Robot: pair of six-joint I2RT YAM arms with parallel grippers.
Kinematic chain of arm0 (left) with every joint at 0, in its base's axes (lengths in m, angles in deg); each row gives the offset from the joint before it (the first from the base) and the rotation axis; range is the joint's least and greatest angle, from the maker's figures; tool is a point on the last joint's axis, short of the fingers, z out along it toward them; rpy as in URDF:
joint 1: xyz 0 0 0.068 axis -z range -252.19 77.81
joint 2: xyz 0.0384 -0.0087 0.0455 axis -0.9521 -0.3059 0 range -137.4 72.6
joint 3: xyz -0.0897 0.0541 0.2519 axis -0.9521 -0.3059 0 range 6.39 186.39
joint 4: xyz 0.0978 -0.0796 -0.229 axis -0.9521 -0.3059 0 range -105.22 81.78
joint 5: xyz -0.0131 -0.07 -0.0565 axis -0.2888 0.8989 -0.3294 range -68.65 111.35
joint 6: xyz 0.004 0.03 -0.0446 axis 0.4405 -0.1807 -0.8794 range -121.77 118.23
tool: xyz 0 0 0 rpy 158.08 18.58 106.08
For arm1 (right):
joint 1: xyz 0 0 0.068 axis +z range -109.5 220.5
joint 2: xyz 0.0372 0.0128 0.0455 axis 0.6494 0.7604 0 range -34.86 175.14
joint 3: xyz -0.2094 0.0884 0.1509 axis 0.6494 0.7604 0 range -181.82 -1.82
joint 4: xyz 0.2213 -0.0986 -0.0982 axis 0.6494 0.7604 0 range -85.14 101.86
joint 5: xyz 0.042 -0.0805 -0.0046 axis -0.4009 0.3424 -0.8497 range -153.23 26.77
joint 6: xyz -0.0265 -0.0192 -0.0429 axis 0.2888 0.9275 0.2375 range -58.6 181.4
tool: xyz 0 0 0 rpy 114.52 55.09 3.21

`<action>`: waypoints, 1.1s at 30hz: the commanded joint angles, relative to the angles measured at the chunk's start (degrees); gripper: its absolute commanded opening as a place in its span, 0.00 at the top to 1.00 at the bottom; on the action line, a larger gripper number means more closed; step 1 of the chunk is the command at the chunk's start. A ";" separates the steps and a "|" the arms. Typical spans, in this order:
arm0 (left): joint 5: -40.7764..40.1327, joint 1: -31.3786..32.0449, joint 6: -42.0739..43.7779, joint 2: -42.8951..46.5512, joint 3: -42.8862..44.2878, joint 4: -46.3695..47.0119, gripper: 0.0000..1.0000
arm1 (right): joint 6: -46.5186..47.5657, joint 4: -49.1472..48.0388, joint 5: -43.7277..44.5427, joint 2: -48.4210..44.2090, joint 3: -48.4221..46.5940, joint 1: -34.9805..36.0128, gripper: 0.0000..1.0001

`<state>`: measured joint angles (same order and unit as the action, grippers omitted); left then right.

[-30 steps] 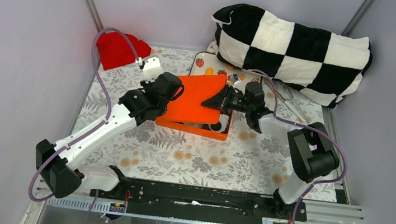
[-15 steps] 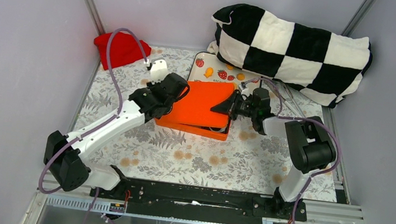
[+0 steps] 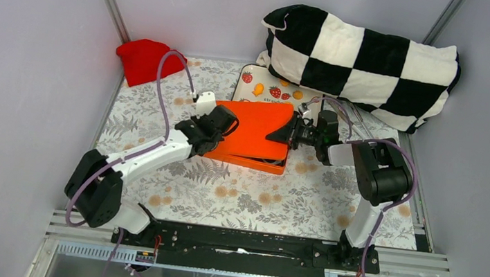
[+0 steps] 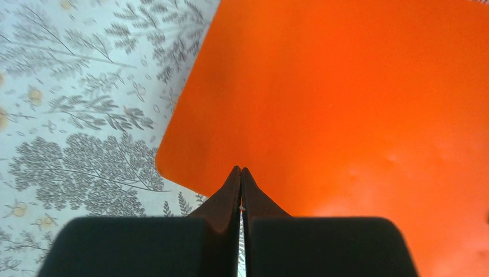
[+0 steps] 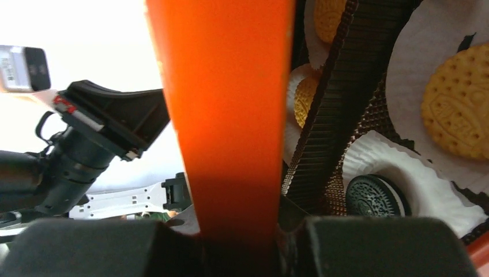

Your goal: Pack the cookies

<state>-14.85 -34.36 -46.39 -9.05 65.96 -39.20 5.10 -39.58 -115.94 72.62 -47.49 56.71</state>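
Observation:
An orange lid (image 3: 254, 125) lies almost flat over the orange box (image 3: 253, 162). My right gripper (image 3: 283, 133) is shut on the lid's right edge. In the right wrist view the lid (image 5: 230, 115) runs edge-on between the jaws. Beside it are yellow cookies (image 5: 455, 104) and a black cookie (image 5: 375, 196) in white paper liners inside the box. My left gripper (image 3: 228, 124) is shut and empty. Its fingertips (image 4: 241, 173) sit over the lid (image 4: 346, 98) near its left corner.
A black-and-white chequered blanket (image 3: 363, 54) lies at the back right. A red cloth (image 3: 143, 57) lies at the back left. A strawberry-print tray (image 3: 262, 85) sits behind the box. Metal tongs (image 3: 358, 127) lie right of the box.
The lid has dropped from a tilt to nearly flat on the box. My left gripper has slid right and down along the lid. My right gripper has drawn back slightly to the right.

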 commanded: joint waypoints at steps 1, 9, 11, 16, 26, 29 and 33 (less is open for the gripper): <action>4.25 -0.39 0.12 -2.29 -5.34 10.01 1.00 | 7.71 8.77 2.70 2.69 -0.63 -1.66 0.87; 10.08 -0.39 -0.99 -6.02 -9.94 16.09 1.00 | 9.02 11.45 3.41 2.82 -1.44 -2.31 0.53; 10.66 -0.41 -1.15 -6.15 -10.69 16.86 1.00 | 9.64 12.93 3.81 1.43 -1.57 -2.46 0.46; 11.62 -0.38 -1.30 -6.36 -11.81 18.08 1.00 | 14.37 23.23 7.02 -4.35 -2.46 -2.82 0.31; 12.99 -0.38 -1.57 -7.39 -12.37 19.19 1.00 | 20.93 49.69 20.44 -17.52 -6.86 -3.72 0.23; 13.65 -0.38 -1.48 -7.70 -12.37 19.65 1.00 | 22.45 57.56 27.30 -21.18 -9.05 -4.05 0.24; 16.40 -0.38 -0.97 -9.20 -12.46 21.36 1.00 | 23.64 64.20 35.55 -25.76 -10.27 -3.99 0.27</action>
<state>-3.18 -34.74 -47.53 -14.77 55.73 -16.89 25.60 13.55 -91.15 52.49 -54.51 53.14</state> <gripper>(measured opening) 0.000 0.747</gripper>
